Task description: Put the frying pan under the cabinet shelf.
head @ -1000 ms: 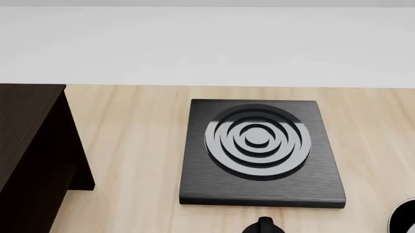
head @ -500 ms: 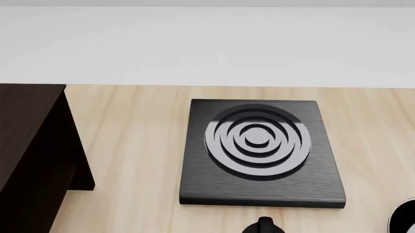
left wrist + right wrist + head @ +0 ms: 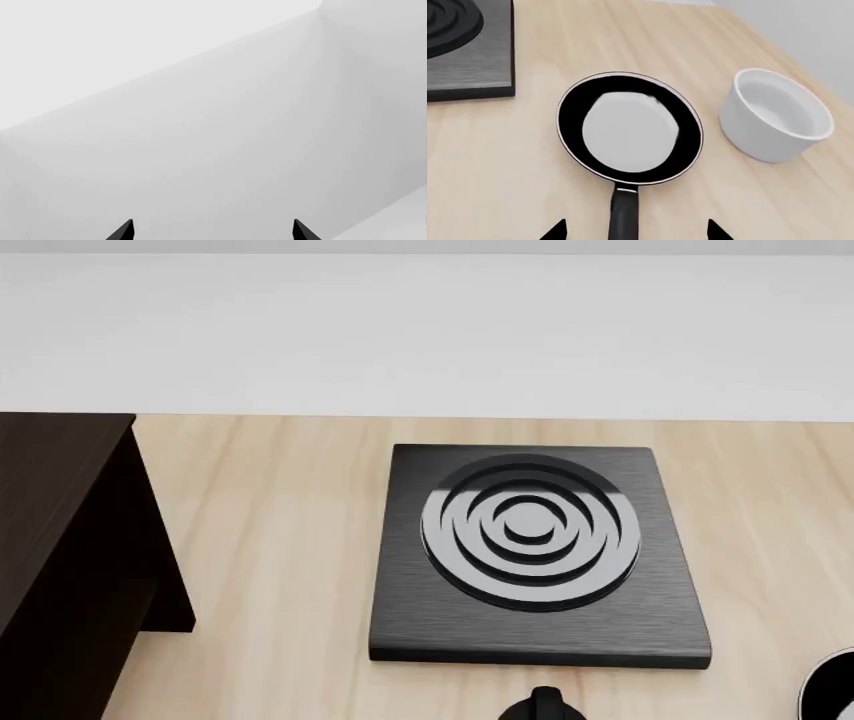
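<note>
Your right end effector (image 3: 637,231) hangs open over the glossy black frying pan's (image 3: 630,127) handle; the white cylindrical pot (image 3: 776,115) sits near its 3 o'clock on the light wooden counter (image 3: 487,170). Your left end effector (image 3: 212,231) is open too.

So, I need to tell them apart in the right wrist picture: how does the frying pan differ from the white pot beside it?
The frying pan is glossy black with a thin pale rim; the white pot is white all over. The frying pan is shallow and wide, the white pot deeper with tall walls. The frying pan has a long black handle; the white pot shows none. Both are round, upright, empty, and stand apart on the wooden table.
</note>
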